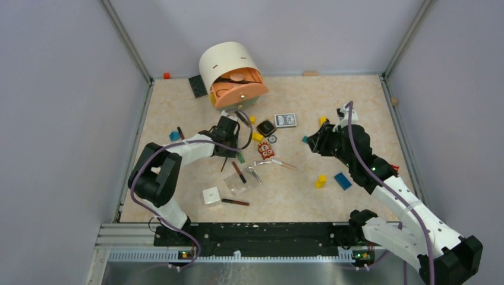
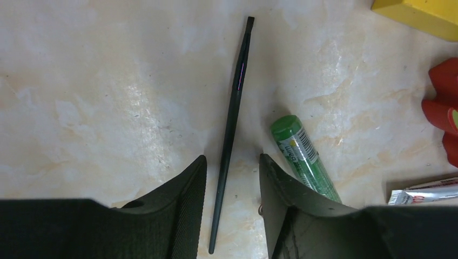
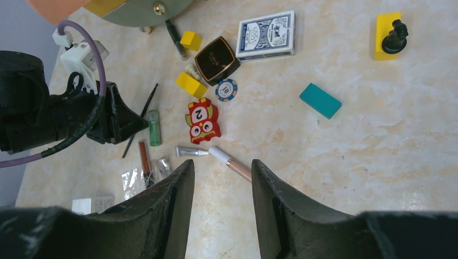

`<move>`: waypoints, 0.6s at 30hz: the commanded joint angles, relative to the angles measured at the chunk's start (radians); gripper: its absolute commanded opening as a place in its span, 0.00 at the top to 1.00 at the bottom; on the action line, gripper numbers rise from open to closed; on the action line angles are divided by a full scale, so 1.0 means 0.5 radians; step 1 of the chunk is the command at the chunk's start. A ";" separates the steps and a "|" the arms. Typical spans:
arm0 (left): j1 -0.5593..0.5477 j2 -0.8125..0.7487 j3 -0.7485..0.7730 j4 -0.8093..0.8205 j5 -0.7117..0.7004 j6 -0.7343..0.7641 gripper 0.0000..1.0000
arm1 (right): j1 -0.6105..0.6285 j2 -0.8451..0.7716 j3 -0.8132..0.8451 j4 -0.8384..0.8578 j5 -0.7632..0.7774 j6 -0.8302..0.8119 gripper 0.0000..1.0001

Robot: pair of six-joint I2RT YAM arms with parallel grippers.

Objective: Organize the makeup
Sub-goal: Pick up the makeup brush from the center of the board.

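Note:
A long thin black brush (image 2: pixel 232 116) lies flat on the table. My left gripper (image 2: pixel 232 162) is low over it and open, one finger on each side of the handle, neither touching it. A green tube (image 2: pixel 302 156) lies just right of the right finger. My right gripper (image 3: pixel 222 167) hovers open over bare table with nothing between its fingers. Ahead of it lie a rose-gold tube (image 3: pixel 232 162), a small silver tube (image 3: pixel 190 152), a dark-red pencil (image 3: pixel 143 156), a clear pouch (image 1: pixel 245 183) and a black square compact (image 3: pixel 217 59).
A round cream and orange organizer (image 1: pixel 235 74) stands at the back. Around the middle lie a card deck (image 1: pixel 286 120), a red owl tile (image 3: pixel 203 120), a poker chip (image 3: pixel 226 89), yellow blocks (image 3: pixel 190 84), a teal block (image 3: pixel 321 100) and a blue block (image 1: pixel 342 181). A white box (image 1: pixel 211 196) sits near the front.

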 commanded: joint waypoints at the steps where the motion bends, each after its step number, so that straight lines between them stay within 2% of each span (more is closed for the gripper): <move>1: -0.006 0.044 0.035 -0.093 -0.145 0.001 0.58 | 0.010 -0.020 -0.010 0.048 0.006 0.000 0.57; 7: -0.002 0.030 -0.032 -0.092 -0.209 -0.003 0.80 | 0.013 -0.022 -0.003 0.051 0.003 -0.003 0.57; 14: 0.033 -0.033 -0.091 -0.075 -0.220 -0.010 1.00 | 0.011 -0.025 -0.003 0.037 0.009 -0.008 0.57; 18: 0.040 -0.154 -0.103 -0.079 -0.228 -0.017 1.00 | 0.010 -0.033 -0.009 0.036 0.012 -0.007 0.57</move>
